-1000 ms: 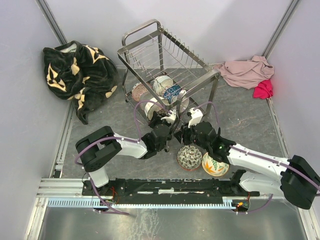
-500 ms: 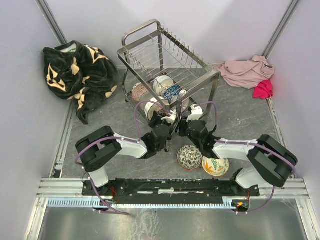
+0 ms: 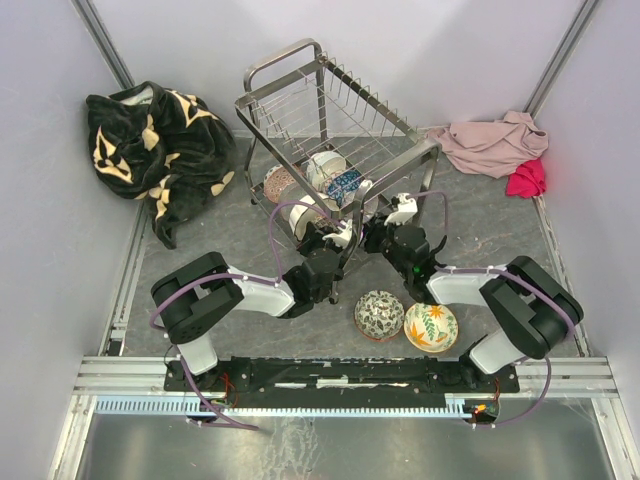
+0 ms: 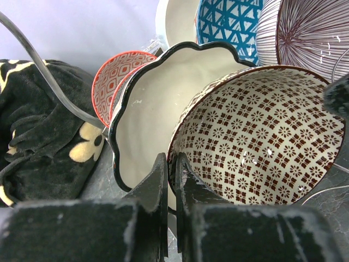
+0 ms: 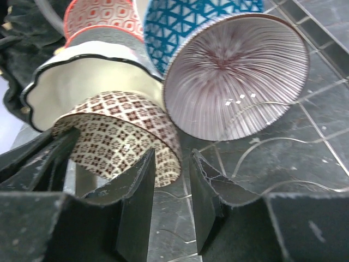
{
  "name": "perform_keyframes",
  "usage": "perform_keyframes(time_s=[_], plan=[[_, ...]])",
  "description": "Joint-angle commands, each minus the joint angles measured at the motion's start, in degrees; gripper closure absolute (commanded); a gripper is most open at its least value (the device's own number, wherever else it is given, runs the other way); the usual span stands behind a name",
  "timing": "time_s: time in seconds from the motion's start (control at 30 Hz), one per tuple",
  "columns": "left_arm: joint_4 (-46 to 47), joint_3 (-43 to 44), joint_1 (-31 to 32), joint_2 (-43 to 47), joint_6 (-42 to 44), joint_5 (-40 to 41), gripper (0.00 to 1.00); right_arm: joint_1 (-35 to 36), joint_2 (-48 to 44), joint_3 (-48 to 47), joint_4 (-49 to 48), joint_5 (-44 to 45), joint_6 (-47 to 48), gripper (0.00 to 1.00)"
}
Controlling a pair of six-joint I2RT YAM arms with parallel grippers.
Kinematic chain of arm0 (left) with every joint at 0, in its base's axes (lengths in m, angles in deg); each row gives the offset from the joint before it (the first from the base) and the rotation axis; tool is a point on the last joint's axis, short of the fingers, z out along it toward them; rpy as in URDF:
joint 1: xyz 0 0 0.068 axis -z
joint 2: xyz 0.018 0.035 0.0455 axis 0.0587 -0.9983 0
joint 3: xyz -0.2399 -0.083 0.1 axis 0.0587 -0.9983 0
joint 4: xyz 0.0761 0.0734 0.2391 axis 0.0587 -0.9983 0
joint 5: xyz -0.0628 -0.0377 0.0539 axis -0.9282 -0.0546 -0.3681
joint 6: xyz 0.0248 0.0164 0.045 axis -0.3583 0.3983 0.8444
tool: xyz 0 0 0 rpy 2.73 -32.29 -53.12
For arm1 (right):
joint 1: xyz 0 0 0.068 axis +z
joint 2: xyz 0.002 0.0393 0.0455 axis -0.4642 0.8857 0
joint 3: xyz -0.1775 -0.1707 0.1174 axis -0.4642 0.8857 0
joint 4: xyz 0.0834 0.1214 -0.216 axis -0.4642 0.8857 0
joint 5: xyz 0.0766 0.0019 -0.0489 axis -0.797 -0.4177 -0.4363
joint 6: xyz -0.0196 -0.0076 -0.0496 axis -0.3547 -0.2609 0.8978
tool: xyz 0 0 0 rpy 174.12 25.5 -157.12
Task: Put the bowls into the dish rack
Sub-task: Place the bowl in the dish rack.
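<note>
Left end effector [image 4: 170, 164] clamps brown-patterned bowl [image 4: 256, 142] rim; right end effector [image 5: 172, 158] spread; scalloped bowl [image 4: 147, 114] behind.

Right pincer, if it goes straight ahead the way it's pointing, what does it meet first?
Probably the rim of the brown-patterned bowl, directly before the right pincer; the purple-striped bowl lies just beyond, though depth is unclear.

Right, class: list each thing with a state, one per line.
Dish rack: upright, bowls in lower tier.
Brown bowl: on edge, rim gripped.
Left gripper: shut on brown bowl.
Right gripper: open, empty.
Striped bowl: on edge, ungripped.
Leaf bowl: on table, unloaded.
Mosaic bowl: on table, unloaded.
</note>
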Motion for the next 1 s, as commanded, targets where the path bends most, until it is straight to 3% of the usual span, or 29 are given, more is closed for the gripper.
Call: perform_keyframes(time_s=[0.0,0.17,0.47,0.97], plan=[[-14.1,-3.4,3.7,-3.4,5.0,-10.2,0.97,0.1,1.2,-3.1,-6.3,-7.1,2.3,0.62],[-14.2,-3.4,3.7,-3.5,5.0,-10.1,0.97,0.0,2.0,-3.5,-7.0,-9.3,2.6,0.63],[-14.1,-3.5,3.8,-3.3,5.0,-10.1,0.97,0.0,3.0,-8.1,0.8,-5.3,6.4,0.66],[-13.9,-3.4,3.8,-3.6,5.2,-9.8,0.97,0.0,-1.0,-5.7,4.1,-0.5,10.2,0.67]])
